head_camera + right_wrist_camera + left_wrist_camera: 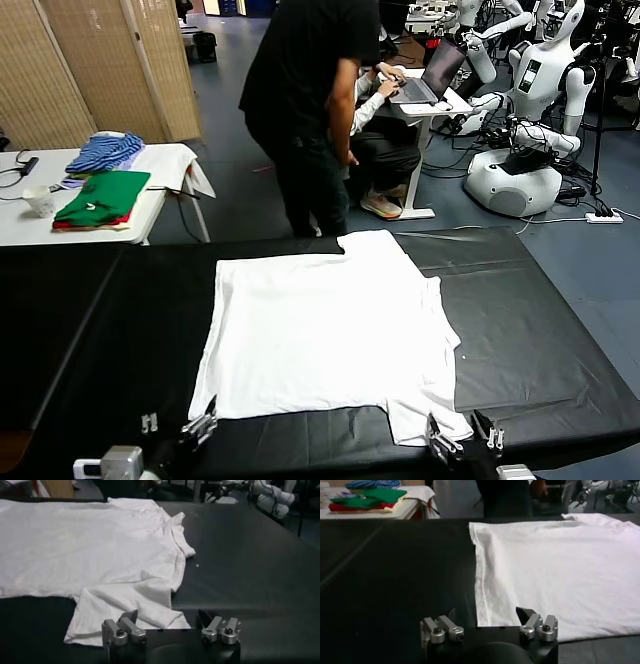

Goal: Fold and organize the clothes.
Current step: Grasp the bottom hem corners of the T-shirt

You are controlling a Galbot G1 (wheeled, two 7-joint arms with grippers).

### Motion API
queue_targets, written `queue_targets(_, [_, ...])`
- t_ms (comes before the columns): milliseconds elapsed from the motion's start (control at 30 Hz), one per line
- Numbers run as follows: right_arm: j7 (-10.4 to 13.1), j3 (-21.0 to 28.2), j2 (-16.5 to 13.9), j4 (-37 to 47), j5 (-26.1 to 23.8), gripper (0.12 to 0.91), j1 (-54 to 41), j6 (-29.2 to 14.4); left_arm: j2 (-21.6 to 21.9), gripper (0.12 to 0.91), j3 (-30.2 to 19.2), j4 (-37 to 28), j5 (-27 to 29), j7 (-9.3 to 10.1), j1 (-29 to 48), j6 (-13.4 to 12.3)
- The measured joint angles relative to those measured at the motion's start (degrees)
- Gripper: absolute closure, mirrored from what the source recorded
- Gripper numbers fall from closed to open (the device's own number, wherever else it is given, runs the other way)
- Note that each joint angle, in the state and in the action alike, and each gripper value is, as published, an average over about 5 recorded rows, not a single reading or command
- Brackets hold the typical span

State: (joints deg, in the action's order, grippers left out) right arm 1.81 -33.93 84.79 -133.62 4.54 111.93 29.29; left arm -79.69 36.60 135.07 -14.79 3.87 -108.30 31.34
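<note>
The clothes, a plain white T-shirt (330, 330), lie spread flat on the black table (100, 330); no pink logo shows. My left gripper (178, 422) hovers open at the table's near edge. The shirt's near left corner (485, 620) lies just beyond its fingers, with the left gripper (487, 614) empty. My right gripper (463, 433) is open at the near right, over the sleeve (125, 612) that sticks out toward me. In the right wrist view the right gripper (169, 615) holds nothing, and the T-shirt (100, 545) stretches away from it.
A person in black (305, 100) stands at the table's far edge. A white side table (170, 165) at the far left carries folded green and red garments (100, 195) and a blue striped one (105, 150). White robots (520, 150) stand at the back right.
</note>
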Motion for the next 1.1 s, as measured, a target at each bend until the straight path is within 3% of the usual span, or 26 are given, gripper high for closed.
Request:
queue_targets(100, [0.43, 0.06, 0.05, -0.35, 0.5, 0.125, 0.22, 0.39, -0.12, 0.161, -0.42, 0.3, -0.32, 0.05, -0.17, 0.69])
queue_targets(200, [0.67, -0.08, 0.05, -0.66, 0.98, 0.189, 0.24, 0.81, -0.3, 0.194, -0.93, 0.0, -0.1, 0.24, -0.2, 0.88])
queue_targets(433, [1.08, 0.07, 0.11, -0.75, 1.2, 0.454, 0.18, 1.22, -0.39, 0.227, -1.25, -0.33, 0.33, 0.55, -0.3, 1.93])
queue_targets(533, [1.27, 0.3, 0.23, -0.84, 1.22, 0.554, 0.32, 1.49, -0.35, 0.275, -1.35, -0.37, 0.32, 0.54, -0.23, 2.48])
queue_targets(633, [1.54, 0.48, 0.33, -1.05, 1.53, 0.632, 0.41, 2.09, -0.32, 0.367, -1.45, -0.61, 0.31, 0.45, -0.2, 3.07])
queue_targets(900, [2.69, 0.43, 0.45, -2.31, 5.49, 0.859, 0.43, 5.07, -0.24, 0.704, -2.04, -0.42, 0.24, -0.01, -0.24, 4.27])
queue_targets(1100, [3.12, 0.12, 0.47, -4.02, 9.61, 0.883, 0.43, 7.3, -0.17, 0.812, -2.25, -0.07, 0.14, -0.26, -0.04, 4.49])
